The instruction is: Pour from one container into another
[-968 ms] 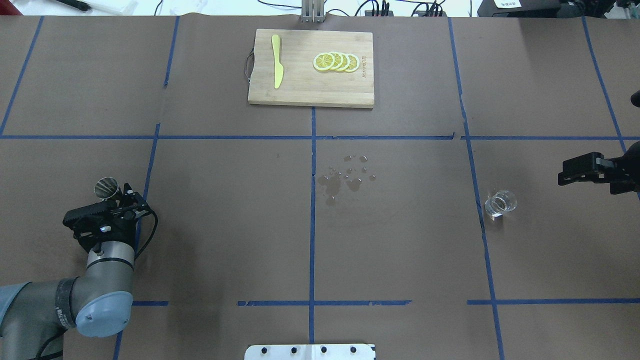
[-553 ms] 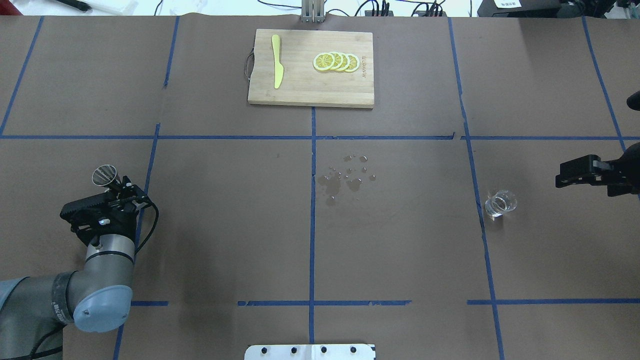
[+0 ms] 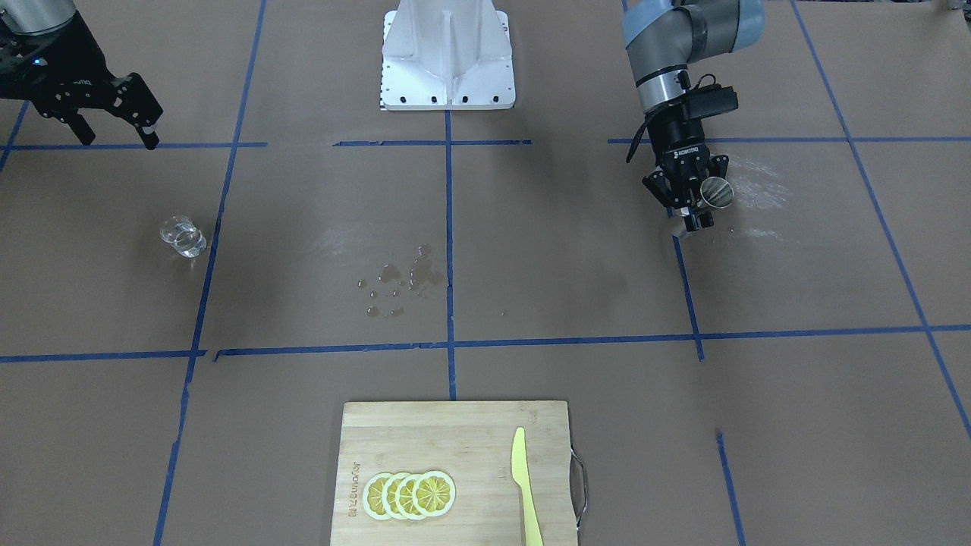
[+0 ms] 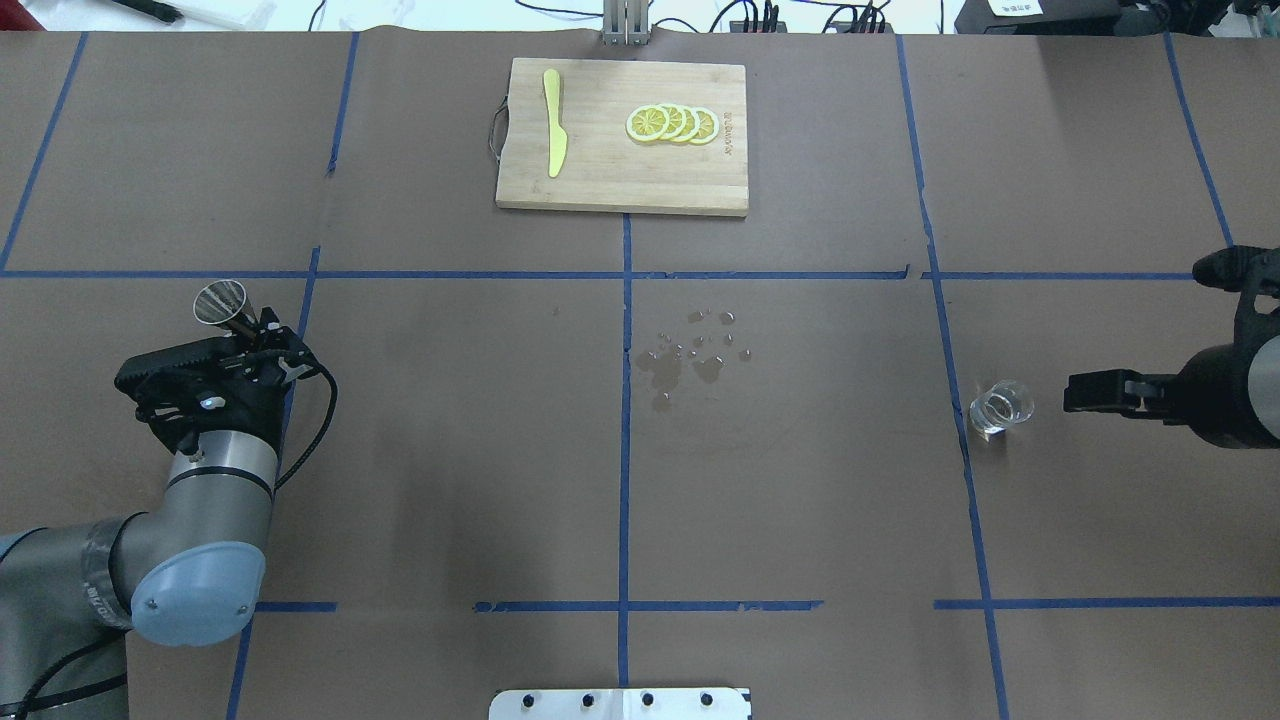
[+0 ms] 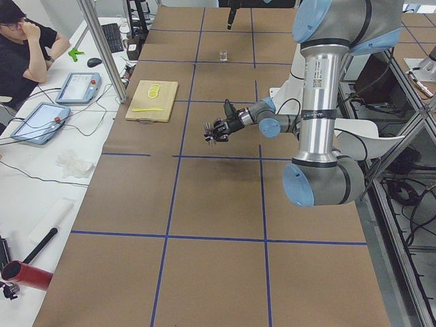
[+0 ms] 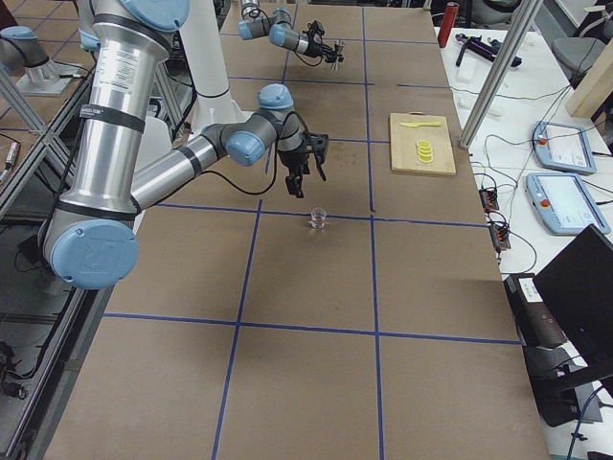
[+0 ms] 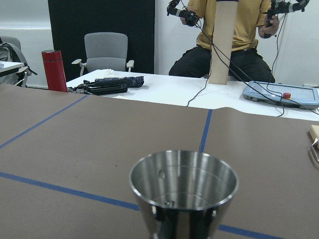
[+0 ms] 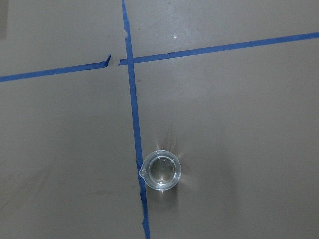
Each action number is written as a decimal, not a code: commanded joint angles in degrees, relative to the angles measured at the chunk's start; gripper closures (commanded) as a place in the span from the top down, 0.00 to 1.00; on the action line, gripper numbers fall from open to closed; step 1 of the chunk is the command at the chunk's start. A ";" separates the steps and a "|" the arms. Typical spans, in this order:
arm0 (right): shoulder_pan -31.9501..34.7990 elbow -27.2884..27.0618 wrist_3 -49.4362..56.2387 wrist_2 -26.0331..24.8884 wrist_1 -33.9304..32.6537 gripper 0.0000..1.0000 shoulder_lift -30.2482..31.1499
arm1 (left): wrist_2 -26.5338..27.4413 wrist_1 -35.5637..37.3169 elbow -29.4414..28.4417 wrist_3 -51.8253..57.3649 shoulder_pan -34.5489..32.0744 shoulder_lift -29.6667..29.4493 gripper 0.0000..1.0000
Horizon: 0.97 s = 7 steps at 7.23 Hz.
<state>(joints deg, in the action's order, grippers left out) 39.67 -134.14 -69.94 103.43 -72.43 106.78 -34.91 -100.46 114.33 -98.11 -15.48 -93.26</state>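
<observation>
While the left claw (image 3: 692, 211) is clamped on the jigger (image 4: 220, 301) at its narrow waist, the jigger hangs clear of the table (image 4: 450, 450) over the robot's left side. Its mouth is tipped toward the operators' edge. The left wrist view looks straight into the steel cup (image 7: 183, 181).

Right claw (image 3: 119, 138): fingers apart, nothing between them. It hovers above the table near the glass (image 4: 1000, 405) without touching it. The right wrist view looks straight down on the glass (image 8: 160, 171), which sits low in that frame.

The glass stands upright on the table at the robot's right, its rim spout just touching a blue tape line (image 8: 133, 114). Can't tell how full it is.

The two containers are well apart. Between them, mid-table, is a patch of water drops (image 4: 695, 350).

A cutting board (image 4: 600, 180) sits at the far edge, carrying lemon slices (image 4: 672, 123) and a yellow knife (image 4: 553, 122). A seated person (image 5: 24, 51) is beside the table in the left side view.
</observation>
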 commanded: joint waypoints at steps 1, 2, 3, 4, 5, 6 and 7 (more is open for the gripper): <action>-5.47 0.20 -2.31 -8.31 6.60 1.00 3.70 | -0.42 -1.83 0.11 3.08 -0.52 -1.22 0.00; -8.09 0.20 -2.40 -13.56 6.77 1.00 3.52 | -0.42 -5.58 0.11 7.97 -0.61 -1.23 0.00; -11.42 1.50 -3.09 -18.48 8.34 1.00 3.52 | -0.60 -12.23 -0.07 12.80 -0.43 -1.31 0.00; -14.50 5.43 -5.19 -22.79 14.01 1.00 3.52 | -1.38 -18.13 -0.24 17.90 -0.61 -1.23 0.00; -17.75 9.56 -6.17 -28.67 19.55 1.00 3.52 | -3.65 -23.58 -0.68 21.43 -0.61 -0.70 0.00; -21.09 11.77 -6.35 -35.08 20.57 1.00 3.52 | -3.93 -26.07 -1.73 22.25 -0.61 -0.70 0.00; -23.04 12.41 -7.48 -38.54 21.01 1.00 3.35 | -3.94 -26.18 -2.00 22.26 -0.61 -1.05 0.00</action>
<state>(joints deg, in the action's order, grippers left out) 19.77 -123.60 -76.28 70.60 -52.98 110.26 -38.48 -124.87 112.91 -76.76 -16.08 -94.12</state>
